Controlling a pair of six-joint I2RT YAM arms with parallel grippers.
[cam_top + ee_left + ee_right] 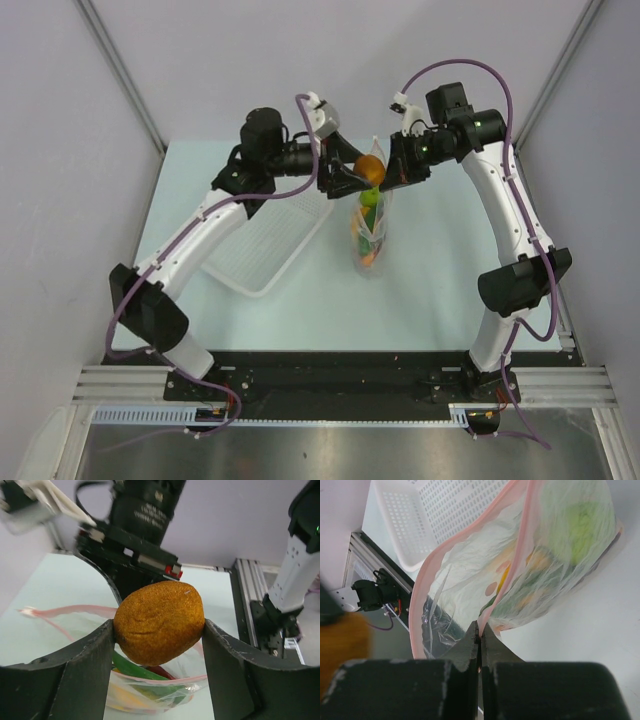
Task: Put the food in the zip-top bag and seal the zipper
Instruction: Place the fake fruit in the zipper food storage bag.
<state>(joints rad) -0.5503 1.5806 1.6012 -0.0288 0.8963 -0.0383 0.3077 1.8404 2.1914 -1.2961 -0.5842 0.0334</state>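
Observation:
My left gripper (159,630) is shut on an orange toy fruit (159,621) and holds it just above the open mouth of the clear zip-top bag (150,690). In the top view the fruit (369,168) sits between both grippers over the bag (371,235). My right gripper (480,630) is shut on the bag's pink-red zipper strip (512,575) and holds the mouth up and open. Green, yellow, orange and dark red food pieces (580,527) lie inside the bag.
The white perforated tray (262,240) lies left of the bag on the pale table (430,290); it also shows in the right wrist view (445,515). The arms' rail (340,385) runs along the near edge. Grey walls enclose the table.

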